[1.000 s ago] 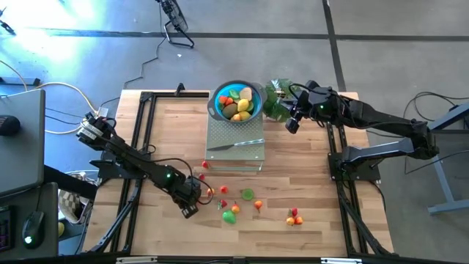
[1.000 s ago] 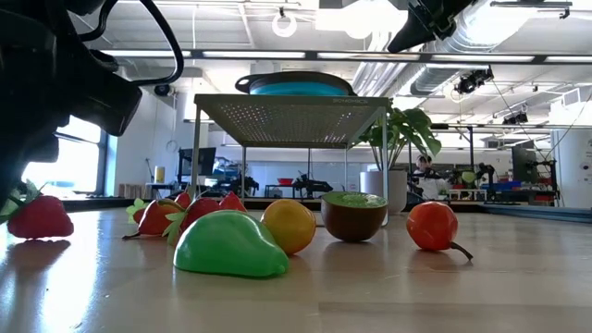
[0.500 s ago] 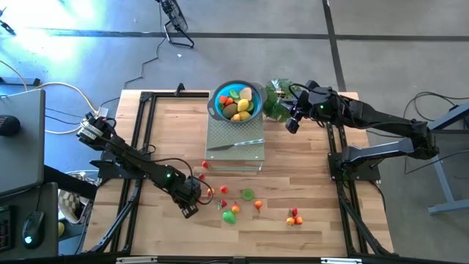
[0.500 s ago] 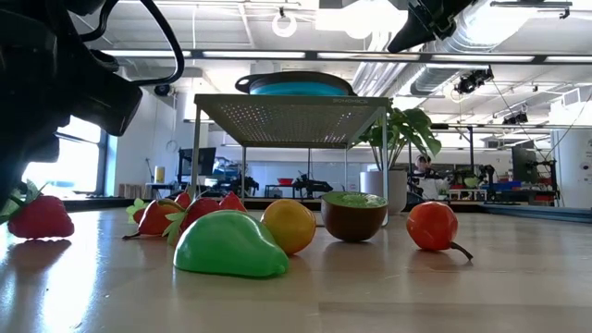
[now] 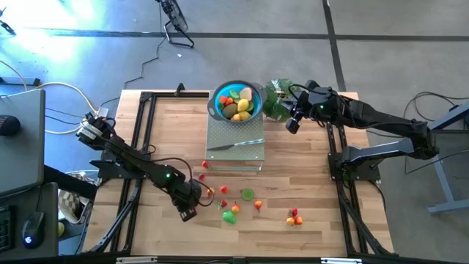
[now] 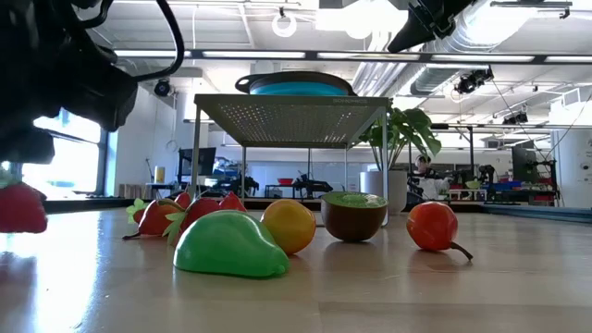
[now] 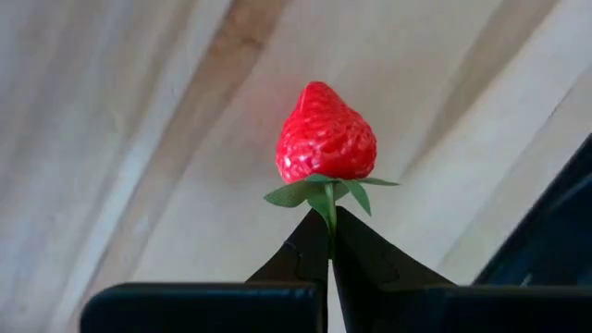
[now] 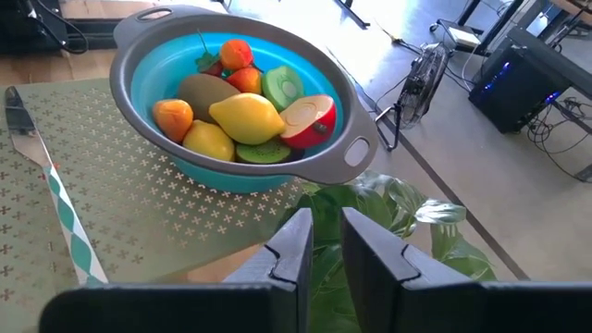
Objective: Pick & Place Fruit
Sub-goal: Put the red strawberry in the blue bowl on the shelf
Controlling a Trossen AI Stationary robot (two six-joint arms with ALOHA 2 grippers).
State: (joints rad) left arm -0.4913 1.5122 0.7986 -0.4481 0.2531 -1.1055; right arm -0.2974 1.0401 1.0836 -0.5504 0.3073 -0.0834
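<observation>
My left gripper (image 5: 202, 193) is shut on a red strawberry (image 7: 324, 137), low over the table's near left part; the same strawberry (image 6: 18, 208) shows at the low view's left edge. More fruit lies on the wood to its right: a green pear (image 6: 231, 245), an orange fruit (image 6: 289, 225), a kiwi half (image 6: 354, 215) and a red-orange fruit (image 6: 432, 225). The blue bowl (image 5: 236, 103) holds several fruits. High beside it, my right gripper (image 8: 326, 231) stands over the plant (image 8: 388, 222), fingers slightly apart with nothing between them. My left gripper pinches the strawberry's green stem (image 7: 329, 205) between its two fingertips, just below the leaves. The fingers slant down from the table's left. The berry sticks out beyond the fingertips, its pointed end away from them, a little above the wood.
The bowl sits on a perforated metal stand (image 5: 234, 147) at the table's middle, with a slim knife (image 5: 236, 144) lying on it. Two small red fruits (image 5: 201, 171) lie between stand and left gripper. More fruit (image 5: 294, 216) lies near the front edge. Black frame rails (image 5: 139, 147) run along both sides.
My left gripper has tipped at the wrist while staying shut. The strawberry, which rested on the table, has risen slightly and shifted a little toward the table's left edge.
</observation>
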